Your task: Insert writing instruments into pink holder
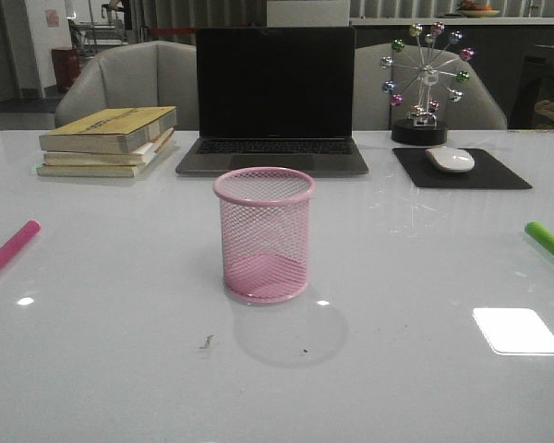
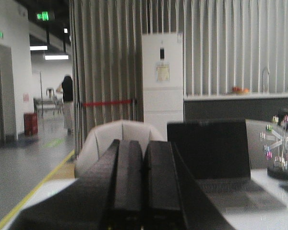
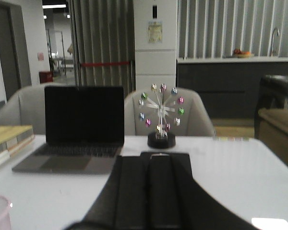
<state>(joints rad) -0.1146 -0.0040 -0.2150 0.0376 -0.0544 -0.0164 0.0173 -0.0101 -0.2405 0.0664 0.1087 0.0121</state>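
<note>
While the pink holder stands empty, both arms' jaws nearly closed, holding and touching nothing.

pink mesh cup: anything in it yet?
Empty. The pink holder stands upright, only its base showing through the mesh; magenta marker and green marker lie on the table.

Pink holder sits alone mid-table, bare tabletop all round it. Laptop crowds its 12 o'clock, books at 10, mouse at 2.
</note>
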